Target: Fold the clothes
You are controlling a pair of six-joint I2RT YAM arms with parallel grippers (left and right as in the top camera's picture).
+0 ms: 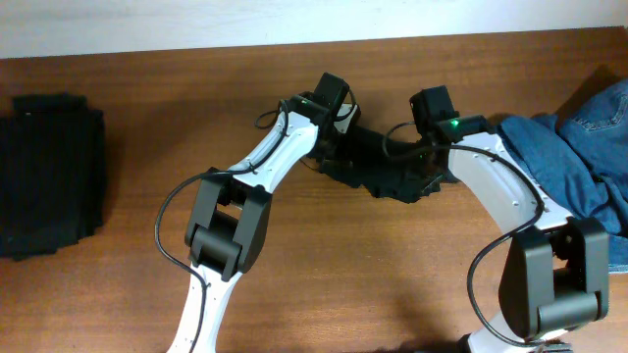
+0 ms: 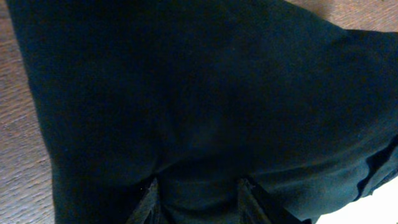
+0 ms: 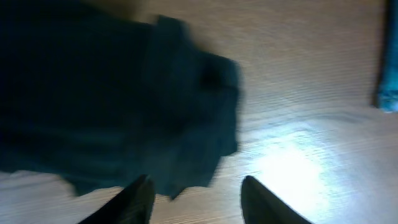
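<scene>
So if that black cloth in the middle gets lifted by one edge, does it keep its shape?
Probably not: the black cloth lies crumpled with soft creases, so it should sag and hang limp. It looks thin and matte, so likely light and not slippery. Pushed along the wooden table, it would probably bunch up rather than slide whole.

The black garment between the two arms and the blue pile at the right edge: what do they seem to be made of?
Black garment: soft matte cloth, perhaps cotton knit; it rumples and shows no shine. Blue pile: most likely denim; mid-blue with lighter stitched seams and heavy folds.
</scene>
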